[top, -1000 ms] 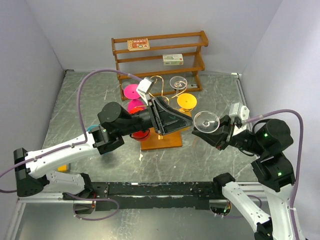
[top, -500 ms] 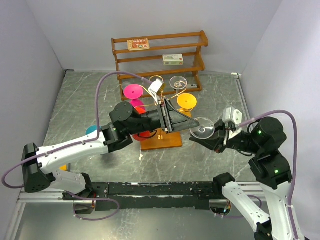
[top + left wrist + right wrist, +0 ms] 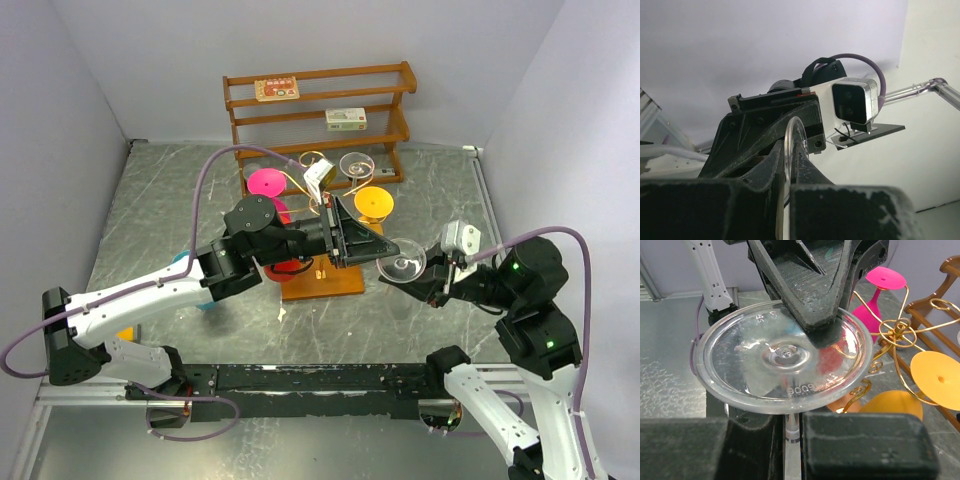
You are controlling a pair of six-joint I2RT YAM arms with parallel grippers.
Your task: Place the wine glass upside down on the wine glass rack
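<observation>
The clear wine glass (image 3: 402,260) hangs in the air between both arms, just right of the wine glass rack (image 3: 322,278), a gold wire stand on a wooden base. My right gripper (image 3: 422,286) is shut on its stem (image 3: 796,427), with the round foot (image 3: 785,357) facing the wrist camera. My left gripper (image 3: 384,254) reaches in from the left. Its black fingers (image 3: 817,310) are shut on the far rim of the foot. In the left wrist view the foot's thin clear edge (image 3: 788,150) sits pinched between the jaws. The bowl is hidden.
Pink (image 3: 265,183), yellow (image 3: 372,203), red (image 3: 281,268) and clear (image 3: 356,163) glasses hang upside down on the rack's gold arms (image 3: 896,329). A brown wooden shelf (image 3: 318,120) with small boxes stands behind it. A teal object (image 3: 184,260) lies under the left arm.
My left arm has reached right to the glass and its jaws have closed on the foot's rim. My right arm has brought the glass a little left and down.
</observation>
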